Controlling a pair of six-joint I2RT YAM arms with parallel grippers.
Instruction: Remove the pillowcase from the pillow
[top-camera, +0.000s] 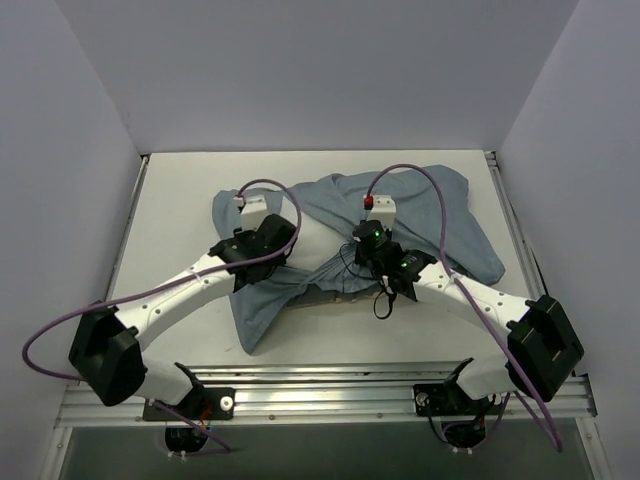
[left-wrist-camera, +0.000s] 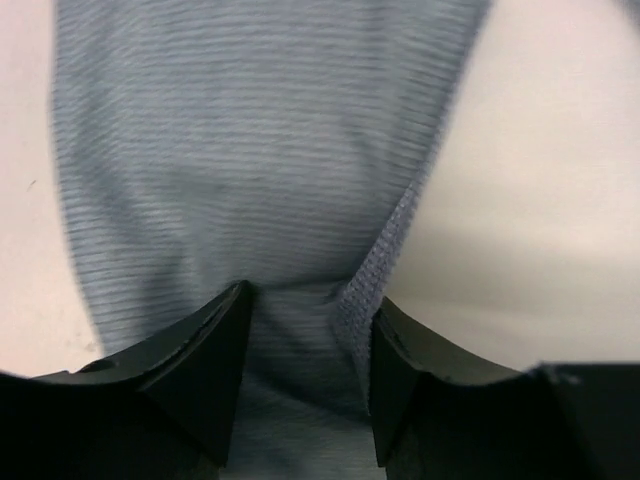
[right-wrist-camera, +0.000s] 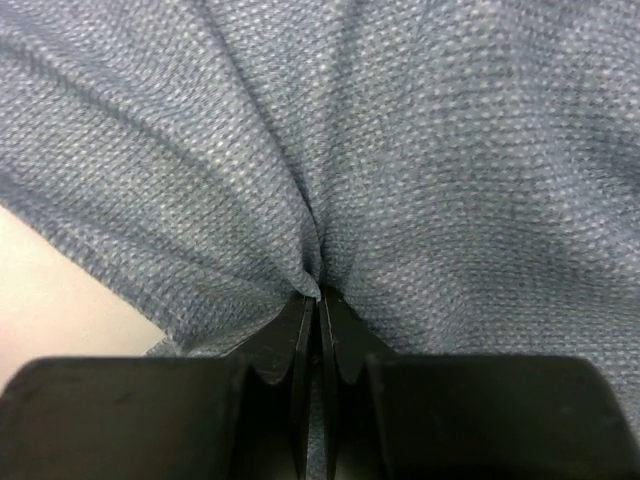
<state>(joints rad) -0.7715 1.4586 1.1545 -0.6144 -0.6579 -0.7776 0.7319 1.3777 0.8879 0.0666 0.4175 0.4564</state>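
Currently, blue-grey cloth pillowcase (top-camera: 450, 220) is spread on white table (top-camera: 175, 200), long axis 7-to-2 o'clock; a fold is pinched by the right tool (right-wrist-camera: 319, 295), a 12 o'clock ridge straddled by the spread left tool (left-wrist-camera: 312, 298).

pillow (top-camera: 316, 243): mostly hidden under pillowcase (top-camera: 440, 215), only a white patch shows
my left gripper (left-wrist-camera: 310, 300): cloth beyond it blurred, cut by top edge; white area beside it, can't tell what
my right gripper (right-wrist-camera: 320, 295): pinched fold vanishes between my fingers (right-wrist-camera: 290, 335)
top view: both grip spots hidden beneath me
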